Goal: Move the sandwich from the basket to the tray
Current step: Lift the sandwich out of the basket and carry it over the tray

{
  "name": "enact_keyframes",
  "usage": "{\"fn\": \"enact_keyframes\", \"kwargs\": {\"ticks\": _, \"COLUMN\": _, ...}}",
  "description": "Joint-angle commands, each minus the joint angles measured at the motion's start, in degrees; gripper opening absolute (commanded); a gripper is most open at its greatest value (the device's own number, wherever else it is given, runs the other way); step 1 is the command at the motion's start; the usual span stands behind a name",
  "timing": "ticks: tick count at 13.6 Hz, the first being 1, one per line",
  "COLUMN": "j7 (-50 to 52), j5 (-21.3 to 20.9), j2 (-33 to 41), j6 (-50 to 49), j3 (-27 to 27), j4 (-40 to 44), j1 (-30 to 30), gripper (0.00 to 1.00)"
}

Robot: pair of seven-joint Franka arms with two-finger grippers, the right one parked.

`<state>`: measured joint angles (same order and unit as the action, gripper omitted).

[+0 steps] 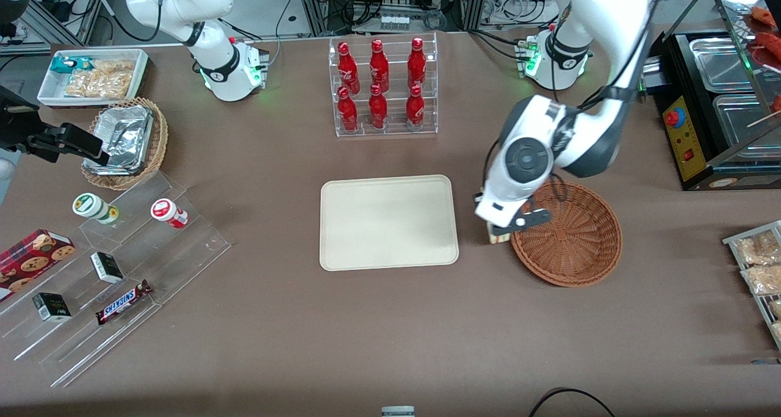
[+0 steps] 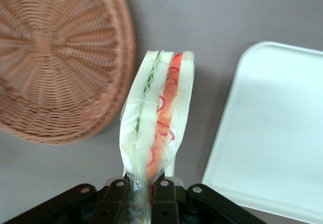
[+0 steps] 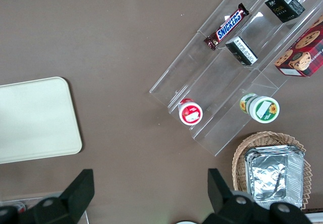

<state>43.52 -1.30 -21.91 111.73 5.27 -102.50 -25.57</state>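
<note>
The flat cream-beige rectangular plastic tray (image 1: 388, 221) lies bare at mid-table. The round reddish-brown wicker basket (image 1: 570, 234), toward the working arm's end, is empty. Between them, above bare tablecloth, the left arm's gripper (image 2: 143, 188) pinches the small triangular white-bread sandwich (image 2: 157, 118) by its wrapped end. This looks like the carry step; next it should travel over the tray, lower and release.

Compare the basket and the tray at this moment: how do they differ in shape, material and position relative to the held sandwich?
The basket is round, woven reddish-brown wicker; the tray is a flat cream rectangle with rounded corners. The gripper, jaws shut on the sandwich, is at the basket's rim, with a gap of bare table to the tray. Both are empty.
</note>
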Motion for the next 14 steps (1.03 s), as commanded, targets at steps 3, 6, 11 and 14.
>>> {"fn": "enact_keyframes", "kwargs": {"ticks": 3, "j7": 4.1, "j5": 1.0, "j2": -8.3, "j6": -0.1, "j3": -0.7, "j4": 9.9, "j1": -5.9, "gripper": 0.07}}
{"fn": "enact_keyframes", "kwargs": {"ticks": 6, "j7": 8.8, "j5": 0.9, "j2": -13.5, "j6": 0.3, "j3": -0.7, "j4": 16.1, "j1": -9.5, "gripper": 0.08}}
{"fn": "enact_keyframes", "kwargs": {"ticks": 11, "j7": 15.0, "j5": 0.9, "j2": -17.8, "j6": 7.8, "j3": -0.7, "j4": 19.0, "j1": -14.8, "gripper": 0.08}}
{"fn": "enact_keyframes", "kwargs": {"ticks": 14, "j7": 16.9, "j5": 1.0, "j2": -20.7, "j6": 8.3, "j3": -0.7, "j4": 22.4, "j1": -15.7, "gripper": 0.08}}
